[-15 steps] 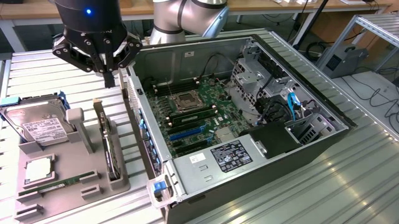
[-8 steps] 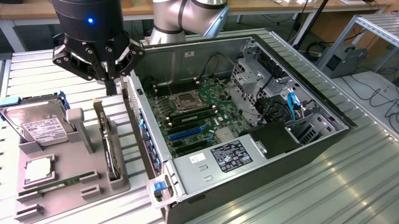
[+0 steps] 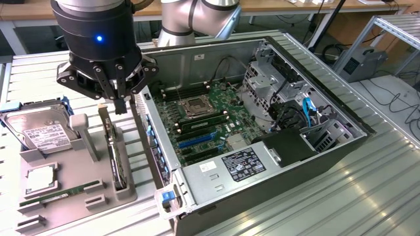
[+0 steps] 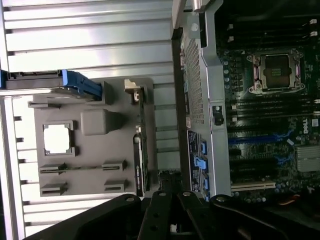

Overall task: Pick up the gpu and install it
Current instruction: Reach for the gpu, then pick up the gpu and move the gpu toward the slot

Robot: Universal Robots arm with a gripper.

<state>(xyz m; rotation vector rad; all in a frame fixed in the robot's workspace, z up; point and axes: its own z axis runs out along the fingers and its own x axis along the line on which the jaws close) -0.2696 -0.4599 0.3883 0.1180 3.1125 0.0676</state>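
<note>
Gripper (image 3: 120, 104) clenched on nothing, just above the gpu (image 3: 115, 157), which stands on edge in the grey tray (image 3: 75, 169) beside the computer case (image 3: 203, 189). You should line up square with its thin top edge and keep clear of the tray's posts.

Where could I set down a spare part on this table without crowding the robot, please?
The ribbed table is bare at the exterior view's right of the computer case, and beyond the parts tray. It is crowded between tray and case, where the gripper hovers over the gpu.
</note>
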